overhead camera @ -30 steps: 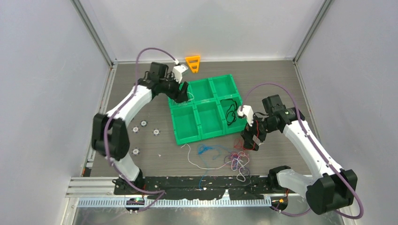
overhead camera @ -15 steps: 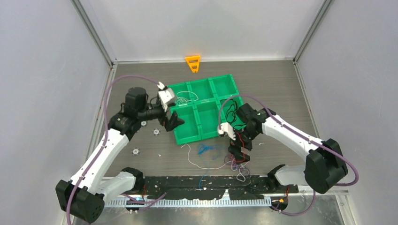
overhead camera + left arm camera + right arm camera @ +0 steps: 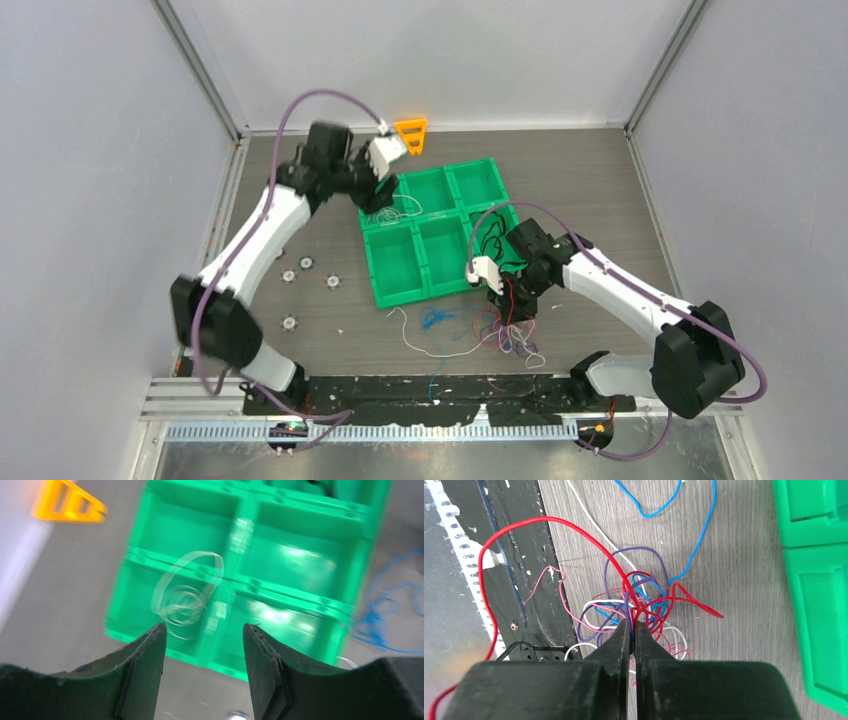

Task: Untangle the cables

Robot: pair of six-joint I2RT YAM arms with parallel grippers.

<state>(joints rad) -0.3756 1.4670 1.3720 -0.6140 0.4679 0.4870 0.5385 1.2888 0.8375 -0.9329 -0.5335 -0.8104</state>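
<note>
The cables lie mostly in one tangle (image 3: 512, 338) of red, purple, pink, blue and white strands (image 3: 639, 592) on the table in front of the green tray (image 3: 420, 296). My right gripper (image 3: 633, 625) is shut on that tangle, with purple and red strands pinched at its tips; in the top view the right gripper (image 3: 512, 316) stands on the knot. A blue cable (image 3: 437, 320) and a white cable (image 3: 415, 345) trail to the left. In the tray lie a black cable (image 3: 490, 240) and a coiled white cable (image 3: 186, 594). My left gripper (image 3: 204, 626) hangs open and empty above the tray's far-left corner (image 3: 374, 198).
An orange piece (image 3: 411, 134) stands at the back beside the tray. Several small silver discs (image 3: 306, 264) lie left of the tray. A black strip (image 3: 400, 390) runs along the near edge, under part of the tangle. The tray wall (image 3: 819, 605) is behind and left of my right gripper.
My right gripper came in over the tangle and shut on it. My left arm swung out to the tray's left side, then back over the far-left compartment.
</note>
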